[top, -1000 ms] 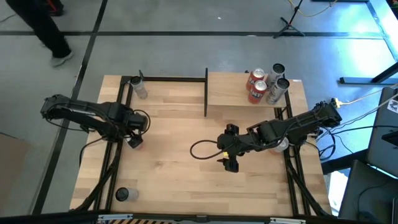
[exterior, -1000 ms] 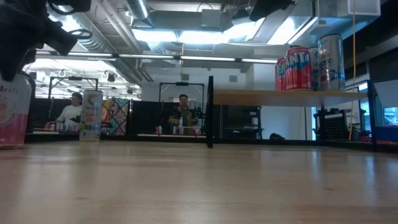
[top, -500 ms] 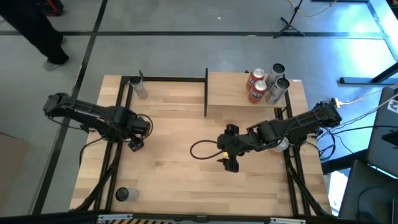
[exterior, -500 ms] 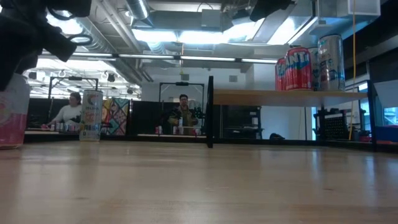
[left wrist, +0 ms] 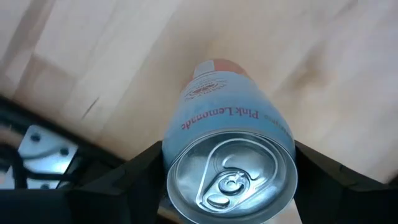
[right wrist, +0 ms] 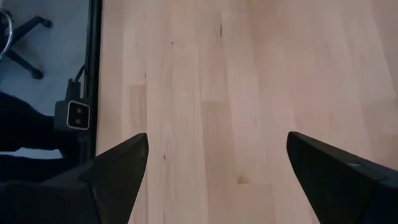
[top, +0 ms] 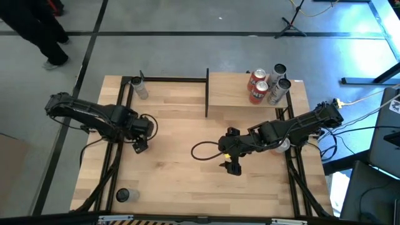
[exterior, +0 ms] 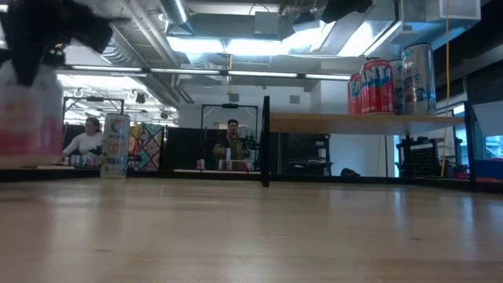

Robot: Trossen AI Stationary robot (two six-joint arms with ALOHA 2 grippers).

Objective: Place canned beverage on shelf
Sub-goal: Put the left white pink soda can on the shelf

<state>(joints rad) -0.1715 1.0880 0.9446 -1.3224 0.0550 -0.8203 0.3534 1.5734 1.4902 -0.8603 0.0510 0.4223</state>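
Since the earlier frame, left gripper (top: 139, 143) has closed on the canned beverage (left wrist: 229, 155) and carried it slightly inward from the table's left edge. Can label reads "Pink Lemonade". Right gripper (top: 232, 159) hangs over mid-table, fingers spread wide, holding nothing. Shelf (top: 234, 94) stands at the far right corner carrying four cans (top: 268, 84). One can (top: 139, 88) stands near the far left corner, another (top: 125, 195) near the front left corner.
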